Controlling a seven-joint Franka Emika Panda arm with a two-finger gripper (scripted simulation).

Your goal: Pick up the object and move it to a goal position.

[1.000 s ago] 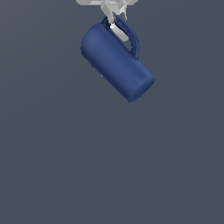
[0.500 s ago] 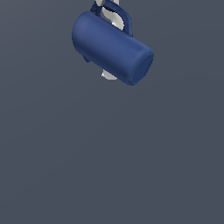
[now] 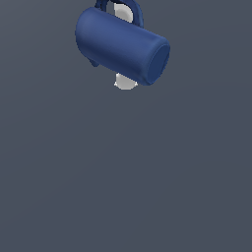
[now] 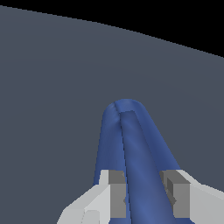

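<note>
Plain grey-blue surface (image 3: 123,187) throughout, black void beyond its edge.

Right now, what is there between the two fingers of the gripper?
The wrist view shows the handle of the blue pitcher filling the gap between the gripper fingers; nothing else sits there.

We see one plain, matte grey-blue surface (image 3: 128,177) filling the whole exterior view, uniform from 12 to 6 o'clock, no seams, marks or texture. In the wrist view the same surface (image 4: 57,87) ends in a curved edge against black background. We can't make out anything resting directly on it in either view.
</note>
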